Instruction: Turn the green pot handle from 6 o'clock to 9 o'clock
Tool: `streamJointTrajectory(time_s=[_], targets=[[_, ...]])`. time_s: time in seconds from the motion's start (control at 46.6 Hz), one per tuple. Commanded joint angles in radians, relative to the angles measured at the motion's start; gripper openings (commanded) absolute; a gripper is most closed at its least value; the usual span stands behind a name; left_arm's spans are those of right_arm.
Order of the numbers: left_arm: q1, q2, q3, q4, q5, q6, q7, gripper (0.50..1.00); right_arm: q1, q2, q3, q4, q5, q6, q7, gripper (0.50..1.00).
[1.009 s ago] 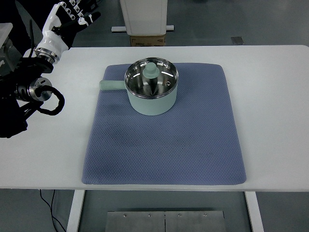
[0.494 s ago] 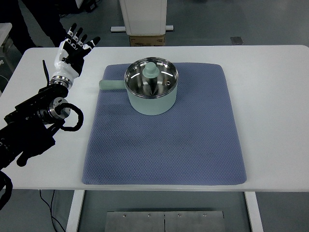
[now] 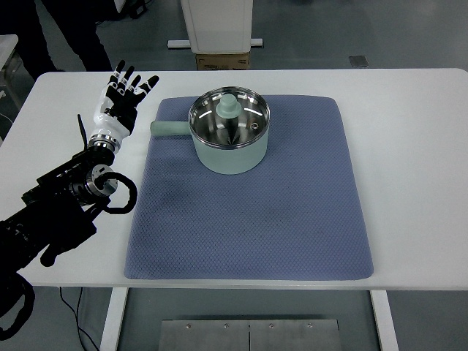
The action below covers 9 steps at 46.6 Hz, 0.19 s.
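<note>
Since its handle (image 3: 167, 129) already points toward the desk's left edge, the green pot (image 3: 229, 142) near the blue mat's (image 3: 248, 219) far edge reads to us as turned to 9 o'clock. We note the left hand (image 3: 121, 102) just left of that handle, fingers spread and empty, apparently released because nothing remains to turn.

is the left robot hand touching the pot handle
No, the left robot hand is open with fingers spread, over the white table just left of the pot handle, with a gap between them.
</note>
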Motion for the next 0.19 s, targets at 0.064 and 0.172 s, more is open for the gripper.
streamJointTrajectory(time_s=[0.064,0.172], targets=[[0.006,-0.005,0.000,0.000,0.000,-0.003,-0.002,1.000,0.005,0.000,0.000,0.003,0.000,0.000,0.001,1.000],[0.009,-0.004,0.000,-0.002,0.002,-0.011,-0.002,1.000,0.011,0.000,-0.002,0.003,-0.005,-0.002,0.003,1.000]])
